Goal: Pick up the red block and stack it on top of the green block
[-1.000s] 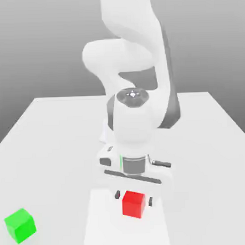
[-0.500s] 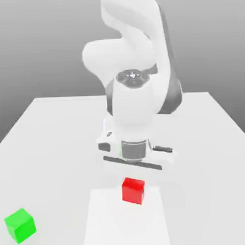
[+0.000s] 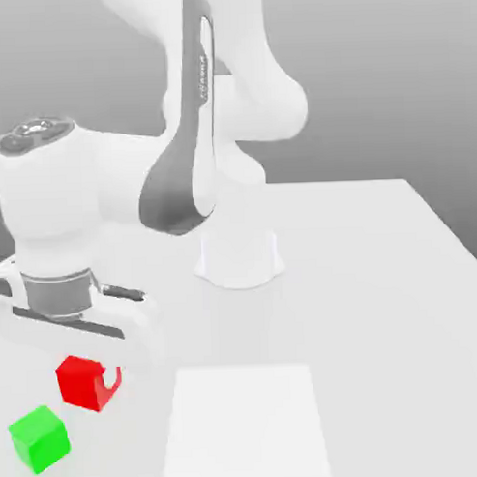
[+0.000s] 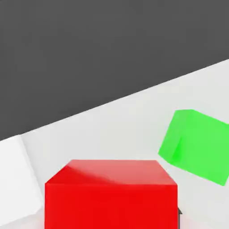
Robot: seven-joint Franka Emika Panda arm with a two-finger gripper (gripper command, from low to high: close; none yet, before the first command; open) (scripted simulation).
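A white square [image 3: 245,426] lies on the near part of the table [image 3: 381,324], around the exterior view's middle. The green block [image 3: 39,440] sits on the table at that view's near left. The red block [image 3: 83,383] hangs apart from it, slightly to its right, pinched in the jaws [image 3: 90,376]. Far in the middle stands the arm's base [image 3: 239,257].
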